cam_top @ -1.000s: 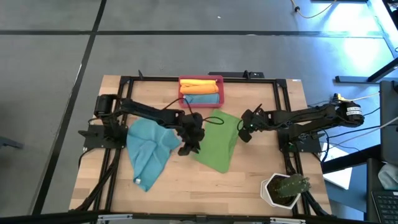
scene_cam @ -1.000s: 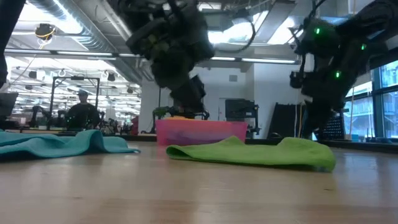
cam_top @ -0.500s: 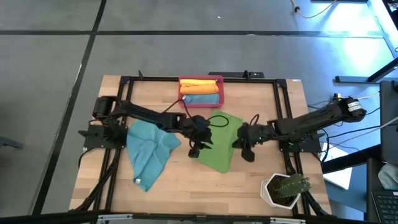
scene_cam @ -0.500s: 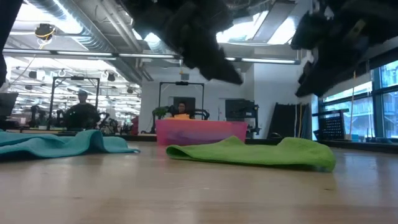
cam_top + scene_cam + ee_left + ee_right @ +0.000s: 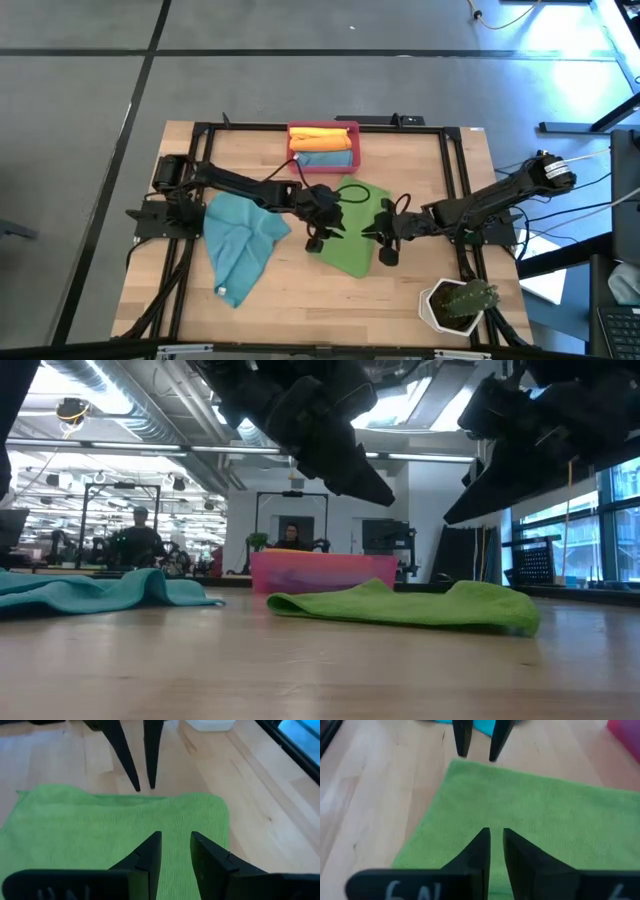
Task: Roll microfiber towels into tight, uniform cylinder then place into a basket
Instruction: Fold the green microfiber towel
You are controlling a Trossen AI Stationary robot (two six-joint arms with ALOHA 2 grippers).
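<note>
A green microfiber towel (image 5: 352,250) lies flat on the table's middle, also seen in the low view (image 5: 400,605). My left gripper (image 5: 175,836) hovers over its left part and my right gripper (image 5: 496,831) over its near right part. They face each other, slanting down. Each has its fingers a little apart with nothing between them, and neither touches the cloth. A teal towel (image 5: 240,240) lies crumpled to the left. The red-pink basket (image 5: 352,135) at the far edge holds a yellow-orange roll (image 5: 320,136) and a blue roll (image 5: 325,158).
A white pot with a green plant (image 5: 458,303) stands at the near right corner. A dark frame (image 5: 448,160) runs round the table. Bare wood (image 5: 300,310) lies along the near edge. People sit in the room (image 5: 140,540) beyond the table.
My right gripper has swung from the green towel's right edge toward the near edge and leftward over the towel, turning and tipping as it went. My left gripper has moved a little rightward and upward over the towel and has rolled. The towels lie as before.
</note>
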